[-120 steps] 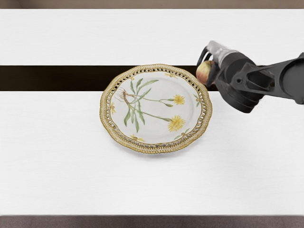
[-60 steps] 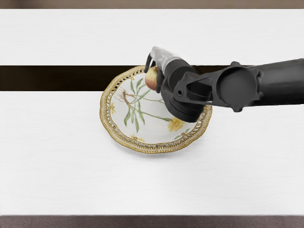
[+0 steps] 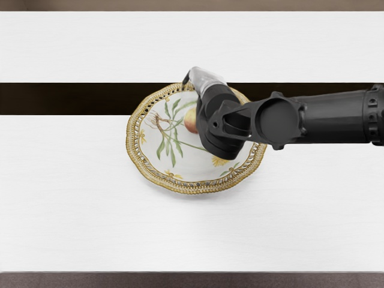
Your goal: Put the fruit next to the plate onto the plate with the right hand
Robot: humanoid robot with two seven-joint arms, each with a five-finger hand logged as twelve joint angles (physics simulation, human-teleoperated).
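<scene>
A round plate with a gold lattice rim and painted yellow flowers lies in the middle of the white table. My right hand hangs over the plate's centre, its arm reaching in from the right edge. A small peach-coloured fruit peeks out at the hand's left side, on the plate's inner surface, with the fingers open and off it. Most of the fruit is hidden behind the dark palm. The left arm does not show.
A dark gap runs across the table behind the plate, splitting the white surface into a far strip and a near slab. The black forearm crosses above the plate's right rim.
The right hand carried the fruit from beside the plate's upper right rim leftward over the plate, then lowered it toward the plate's centre.
</scene>
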